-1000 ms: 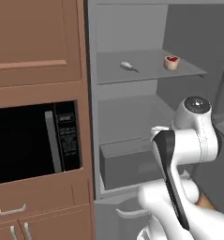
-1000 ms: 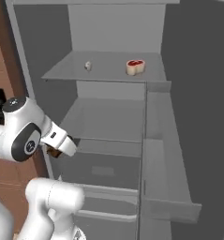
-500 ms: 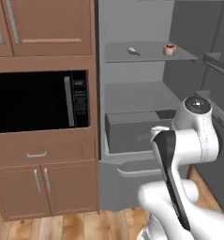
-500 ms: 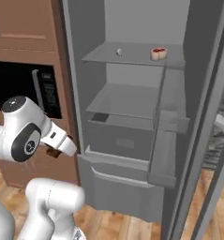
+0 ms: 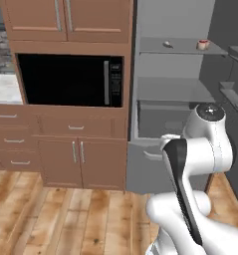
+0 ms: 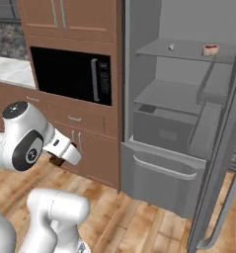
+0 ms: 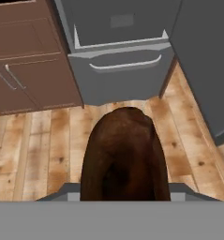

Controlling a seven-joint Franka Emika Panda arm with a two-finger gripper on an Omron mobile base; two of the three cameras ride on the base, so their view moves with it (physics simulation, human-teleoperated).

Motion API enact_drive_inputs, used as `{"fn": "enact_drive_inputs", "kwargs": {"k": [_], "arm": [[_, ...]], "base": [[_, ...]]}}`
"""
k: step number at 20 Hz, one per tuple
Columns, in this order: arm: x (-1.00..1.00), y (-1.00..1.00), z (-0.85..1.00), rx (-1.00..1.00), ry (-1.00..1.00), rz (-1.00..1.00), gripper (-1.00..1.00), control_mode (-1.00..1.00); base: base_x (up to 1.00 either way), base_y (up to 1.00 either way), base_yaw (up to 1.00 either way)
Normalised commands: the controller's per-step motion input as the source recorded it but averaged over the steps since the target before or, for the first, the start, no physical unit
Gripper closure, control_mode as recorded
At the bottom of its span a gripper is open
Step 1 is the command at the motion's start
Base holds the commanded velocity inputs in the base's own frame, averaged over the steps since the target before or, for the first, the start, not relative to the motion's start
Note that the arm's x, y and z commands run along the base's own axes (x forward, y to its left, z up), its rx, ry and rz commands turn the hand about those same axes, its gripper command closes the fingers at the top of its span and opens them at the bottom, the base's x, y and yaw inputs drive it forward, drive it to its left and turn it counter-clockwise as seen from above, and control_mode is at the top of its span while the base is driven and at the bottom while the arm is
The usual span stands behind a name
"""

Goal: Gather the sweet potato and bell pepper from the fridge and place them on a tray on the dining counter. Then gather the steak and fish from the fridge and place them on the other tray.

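Note:
A brown, oblong sweet potato [image 7: 125, 154] is held in my gripper [image 6: 58, 159], which is shut on it and carries it low over the wooden floor in front of the cabinets. In the right base view the sweet potato [image 6: 56, 161] peeks out under the white hand. The fridge [image 5: 175, 94] stands open to the right. Its top shelf holds the red steak [image 5: 203, 44] [image 6: 211, 49], with the small pale fish [image 5: 168, 45] [image 6: 171, 47] to its left.
A black microwave [image 5: 70, 79] sits in brown cabinets left of the fridge, with drawers and doors [image 5: 75, 154] below. The fridge's grey bottom drawer [image 7: 118, 61] juts out ahead of the hand. The open fridge door [image 6: 223, 148] stands at the right. A stone counter [image 6: 11, 69] is at the left.
The whole picture has shifted: the base has backed away from the fridge, bringing the microwave, cabinets and floor into view. The gripper stays shut on the sweet potato.

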Motion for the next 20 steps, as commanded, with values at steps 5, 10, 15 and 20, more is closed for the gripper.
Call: {"fn": "enact_drive_inputs", "kwargs": {"k": [5,10,15,20], "arm": [[0.00,0.00,0.00,0.00,0.00,0.00,1.00,1.00],[0.00,0.00,0.00,0.00,0.00,0.00,1.00,1.00],[0.00,0.00,0.00,0.00,0.00,0.00,1.00,1.00],[0.00,0.00,0.00,0.00,0.00,0.00,1.00,1.00]], "base": [[-0.95,-0.02,0.40],[-0.97,-0.09,0.41],[-0.97,-0.08,0.40],[-0.90,0.00,0.39]]}}
